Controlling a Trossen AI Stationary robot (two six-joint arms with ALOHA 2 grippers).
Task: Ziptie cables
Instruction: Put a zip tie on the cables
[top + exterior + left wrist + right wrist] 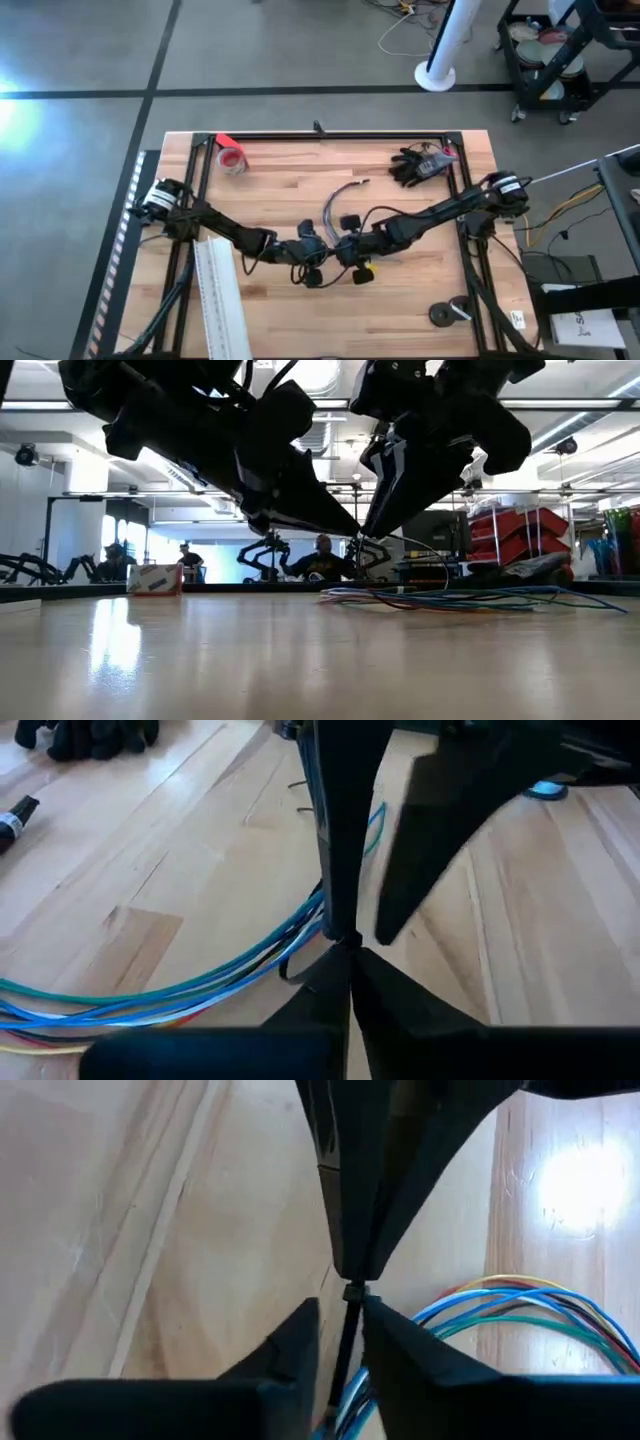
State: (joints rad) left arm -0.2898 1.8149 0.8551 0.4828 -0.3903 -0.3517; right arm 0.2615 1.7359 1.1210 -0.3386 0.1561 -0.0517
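From above, both arms reach in from the table's side edges and meet near its middle. The left gripper and the right gripper sit tip to tip, almost touching. The cables run from that meeting point toward the far edge in a loose curve. A long white strip lies along the near left side under the left arm. A red tape roll sits at the far left, a black glove at the far right, and a dark round disc near the right front corner.

From table height, both arms angle down from above and converge on one spot just above the wood. The cables, blue, green and red among them, lie flat on the tabletop to the right of it. People are sitting in the room behind.

In the left wrist view, the left gripper has its fingers pinched to a point on a thin dark strap, with the other arm's fingers meeting it from opposite. The cables sweep past just beside the tips.

In the right wrist view, the right gripper is nearly closed around a thin black tie, and the cables curve close by.
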